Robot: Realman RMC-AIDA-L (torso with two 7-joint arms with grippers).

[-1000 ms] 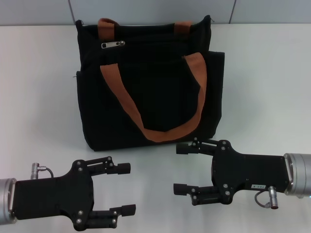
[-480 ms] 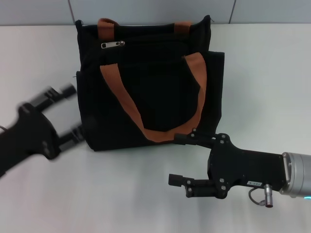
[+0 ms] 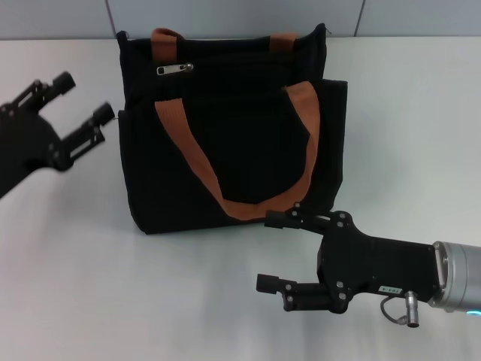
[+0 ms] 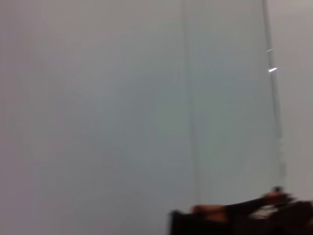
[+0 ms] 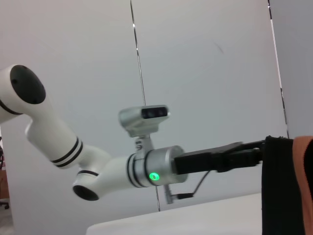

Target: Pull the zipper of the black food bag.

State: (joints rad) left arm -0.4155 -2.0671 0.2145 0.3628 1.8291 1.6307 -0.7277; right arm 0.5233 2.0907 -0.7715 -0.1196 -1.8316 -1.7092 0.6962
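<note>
the black food bag (image 3: pixel 229 135) is standing upright toward the far middle of the white counter (image 3: pixel 406 113), its orange-brown handles (image 3: pixel 244 162) draped down the near face. the zipper (image 3: pixel 174 68) is lying flat along the bag's upper edge, up near the 11 o'clock corner of the bag, with nothing touching it.

the left hand (image 3: pixel 81 101) is hovering just off the bag's side at about 9 o'clock from it, fingers spread wide and holding nothing, tips pointing toward the upper corner. the right hand (image 3: pixel 279 252) is sitting low at about 5 o'clock from the bag, fingers also parted and empty, its upper finger just beside the bag's bottom edge.

this looks like the approach step: the left hand seems to be heading for the bag's left edge near the upper corner, not yet on it. next, i'd guess, it needs to come in from the side, line its fingers either side of that edge, and pinch it; the right hand may have to steady the bag so it does not slide.
</note>
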